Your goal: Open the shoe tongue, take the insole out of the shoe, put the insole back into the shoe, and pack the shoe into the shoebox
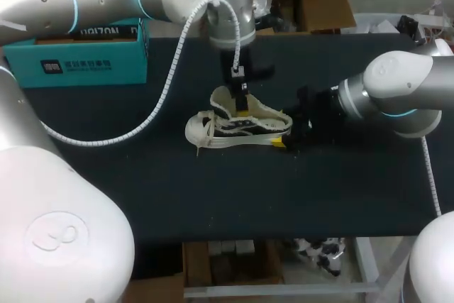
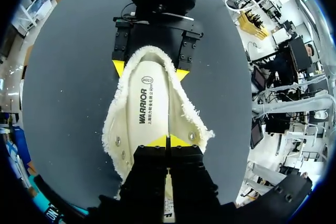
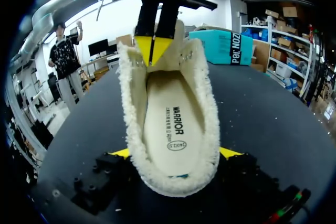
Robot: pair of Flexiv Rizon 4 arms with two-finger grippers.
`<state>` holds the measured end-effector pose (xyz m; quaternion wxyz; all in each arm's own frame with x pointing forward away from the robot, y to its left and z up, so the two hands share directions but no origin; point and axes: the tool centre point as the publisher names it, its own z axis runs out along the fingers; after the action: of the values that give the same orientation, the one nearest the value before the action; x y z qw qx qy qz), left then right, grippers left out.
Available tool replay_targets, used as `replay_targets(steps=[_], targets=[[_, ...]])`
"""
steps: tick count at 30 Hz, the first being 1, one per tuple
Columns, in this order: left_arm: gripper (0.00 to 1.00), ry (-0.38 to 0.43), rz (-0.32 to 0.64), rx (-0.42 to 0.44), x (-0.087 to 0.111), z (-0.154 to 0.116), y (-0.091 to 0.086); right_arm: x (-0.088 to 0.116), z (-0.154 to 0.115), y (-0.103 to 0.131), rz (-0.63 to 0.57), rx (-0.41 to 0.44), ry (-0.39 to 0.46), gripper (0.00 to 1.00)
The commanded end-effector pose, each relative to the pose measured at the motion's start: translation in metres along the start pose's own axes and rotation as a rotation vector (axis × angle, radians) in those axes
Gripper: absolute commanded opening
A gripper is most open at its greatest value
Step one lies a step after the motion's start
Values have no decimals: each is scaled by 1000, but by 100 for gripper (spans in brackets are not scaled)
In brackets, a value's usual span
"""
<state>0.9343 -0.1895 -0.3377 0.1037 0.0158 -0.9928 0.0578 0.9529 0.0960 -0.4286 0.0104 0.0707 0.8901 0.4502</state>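
The shoe (image 1: pixel 237 124) sits mid-table, its insole (image 3: pixel 170 116) inside. My left gripper (image 2: pixel 168 141) is in the shoe's opening, fingers almost together. My right gripper (image 3: pixel 176 153) clasps the heel from both sides, fingers wide apart.

My left gripper (image 2: pixel 168 141) in the shoe's opening, right gripper (image 3: pixel 178 153) on the shoe (image 1: pixel 237 127) block 2 sides; near table (image 1: pixel 248 196) lies free.

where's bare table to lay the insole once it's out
The widest bare patch is the front of the table, between the shoe and the near edge. Another lies left of the shoe, in front of the shoebox, crossed by a white cable. The middle is crowded: left gripper reaching into the shoe from above, right gripper at its heel.
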Motion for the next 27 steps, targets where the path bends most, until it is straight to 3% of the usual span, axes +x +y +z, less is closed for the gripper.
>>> replay_targets(steps=[1, 7, 23, 24, 26, 27], targets=[[0, 14, 6, -20, -2, 12, -1, -2, 2, -3, -1, -4, 2, 0], [0, 38, 32, -63, 2, 29, 4, -2, 2, -3, -1, -4, 2, 0], [0, 31, 49, -57, 5, 62, 13, -2, 2, -3, -1, -4, 2, 0], [2, 22, 43, -56, 5, 63, 13, -2, 2, -3, -1, -4, 2, 0], [28, -5, 23, -53, 6, 63, 13, -2, 2, -3, -1, -4, 2, 0], [29, -8, 26, -53, 7, 64, 13, -2, 2, -3, -1, -4, 2, 0]])
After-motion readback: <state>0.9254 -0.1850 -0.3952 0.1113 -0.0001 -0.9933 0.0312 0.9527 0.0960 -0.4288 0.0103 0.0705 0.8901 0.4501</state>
